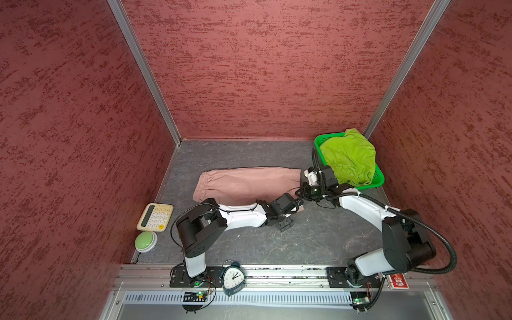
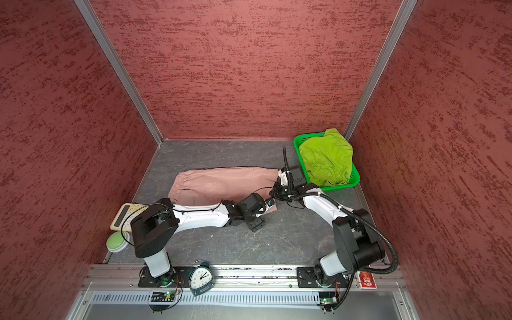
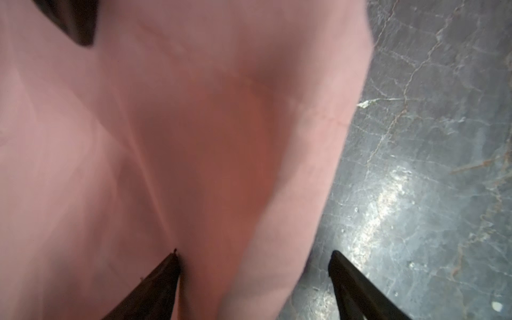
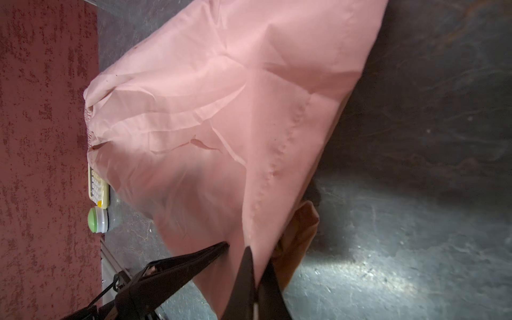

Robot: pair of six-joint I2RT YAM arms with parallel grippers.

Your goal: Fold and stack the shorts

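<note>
Three mottled red walls (image 1: 249,69); grey veined tabletop (image 1: 304,238); pink shorts (image 1: 243,182) lying there

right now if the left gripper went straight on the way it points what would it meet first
The pink shorts: the left gripper is open with the cloth's edge between its fingers, so cloth likely comes first, though depth is blurred.

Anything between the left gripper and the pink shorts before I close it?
Nothing visible. The left gripper is open with an edge of the pink shorts between its fingers; the right gripper pinches the cloth close by.
</note>
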